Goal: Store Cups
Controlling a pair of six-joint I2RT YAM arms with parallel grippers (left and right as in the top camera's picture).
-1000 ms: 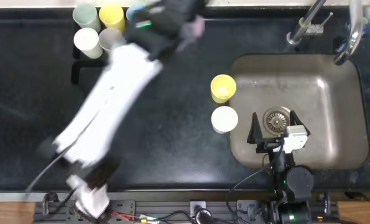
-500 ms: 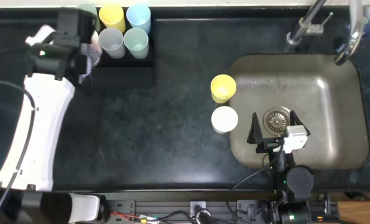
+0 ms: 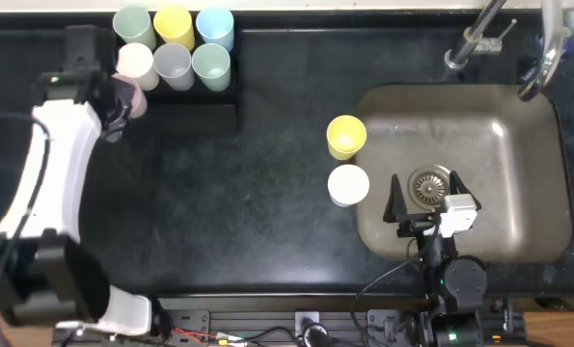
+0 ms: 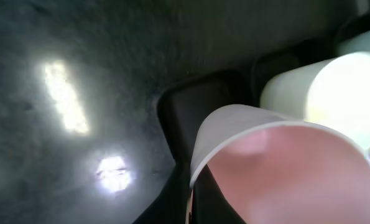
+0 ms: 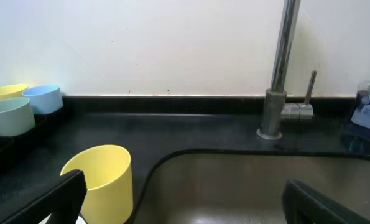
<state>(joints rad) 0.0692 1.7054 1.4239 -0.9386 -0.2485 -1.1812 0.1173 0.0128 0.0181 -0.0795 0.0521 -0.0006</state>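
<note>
Cups [image 3: 210,66] stood in the black rack [image 3: 205,118]. The left gripper [image 3: 116,100] held a pink cup [image 4: 278,168] tight by its rim, just beside the rack. A yellow cup [image 3: 345,136] and a white cup [image 3: 347,184] sat next to the sink [image 3: 518,193]. The right gripper [image 3: 423,200] hung over the sink, its fingers wide apart.

Nothing legible out here right now. The blue bottle [image 5: 369,107] near the faucet [image 5: 283,74] carries a label, and there is print on it, but it is too small to read.
</note>
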